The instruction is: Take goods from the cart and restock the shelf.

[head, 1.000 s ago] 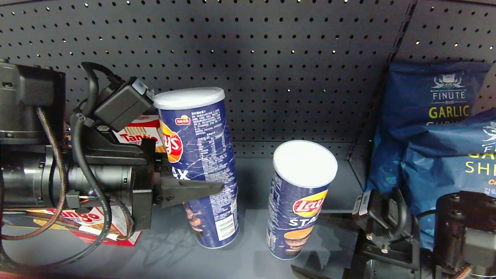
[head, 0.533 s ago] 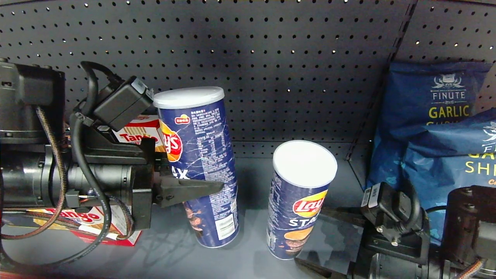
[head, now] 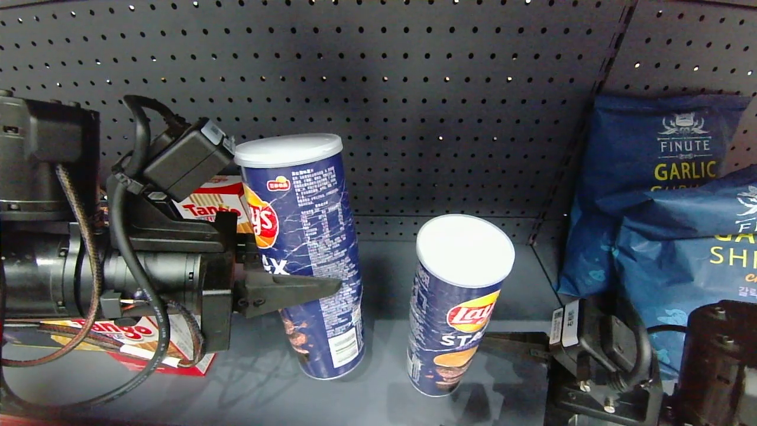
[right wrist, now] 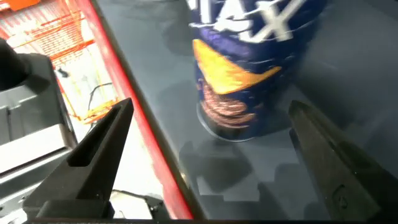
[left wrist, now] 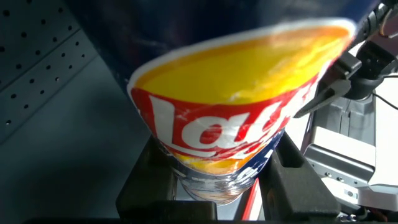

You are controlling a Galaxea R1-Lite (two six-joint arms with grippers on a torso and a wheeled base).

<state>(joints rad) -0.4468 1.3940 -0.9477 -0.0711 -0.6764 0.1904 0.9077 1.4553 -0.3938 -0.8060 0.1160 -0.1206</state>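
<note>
A blue chip can (head: 298,254) with a white lid leans slightly on the grey shelf (head: 384,266). My left gripper (head: 307,278) is shut on its middle from the left. One finger (head: 290,289) crosses the front of the can, and the other is hidden behind it. The left wrist view has that can (left wrist: 230,124) pressed between the jaws of the left gripper (left wrist: 217,183). A second blue chip can (head: 455,307) stands upright to the right. My right gripper (head: 502,349) sits low on its right side. In the right wrist view this can (right wrist: 249,68) stands just beyond the open right gripper (right wrist: 211,109).
Blue snack bags (head: 662,177) stand at the right, past a shelf upright (head: 585,130). Red wafer boxes (head: 213,204) (head: 136,337) lie behind and under my left arm. The pegboard back wall (head: 414,89) is close. The shelf's red front edge (right wrist: 143,124) and an orange cart (right wrist: 50,37) are below.
My right arm has shifted at the lower right, and its wrist now sits about as high as half a second ago. The left arm and both cans have stayed put.
</note>
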